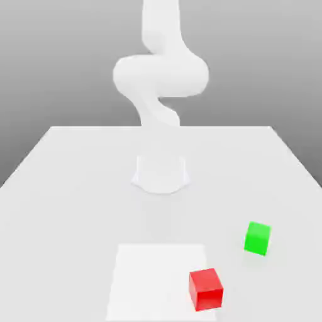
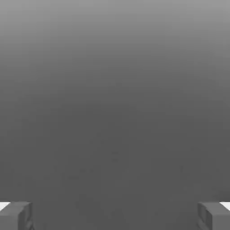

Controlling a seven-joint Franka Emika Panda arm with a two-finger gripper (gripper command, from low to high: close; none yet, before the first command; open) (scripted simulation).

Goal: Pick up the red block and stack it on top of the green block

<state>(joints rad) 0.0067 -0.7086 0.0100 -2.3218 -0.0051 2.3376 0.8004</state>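
Looking down through my own hand camera, I see only my two fingertips (image 2: 15, 215), one at each far edge of the picture with a wide bare gap between them, so my gripper (image 2: 115, 216) is spread fully apart and has hold of nothing. Beyond the tips is plain grey backdrop; neither block shows there, so my hand is pointed away from them.

In the exterior view, nearest the camera, the red block (image 1: 206, 288) sits flat on the table (image 1: 69, 176), at the right-hand edge of a slightly brighter square patch (image 1: 151, 277). It is turned a little, so its side faces do not run square to the table edges. I judge it a small rigid cube, light and not fragile, with smooth flat faces that could slip under a weak pinch. I would take it across two opposite side faces, near mid-height, with my fingers turned to match its skew.

A little farther back and toward the exterior view's right stands the green block (image 1: 258, 238), near the red one but not touching. Its flat top looks no wider than the red block, so the placing calls for good centring.

Farthest back, my base (image 1: 160, 175) stands mid-table, with my arm (image 1: 160, 75) rising out of the picture.
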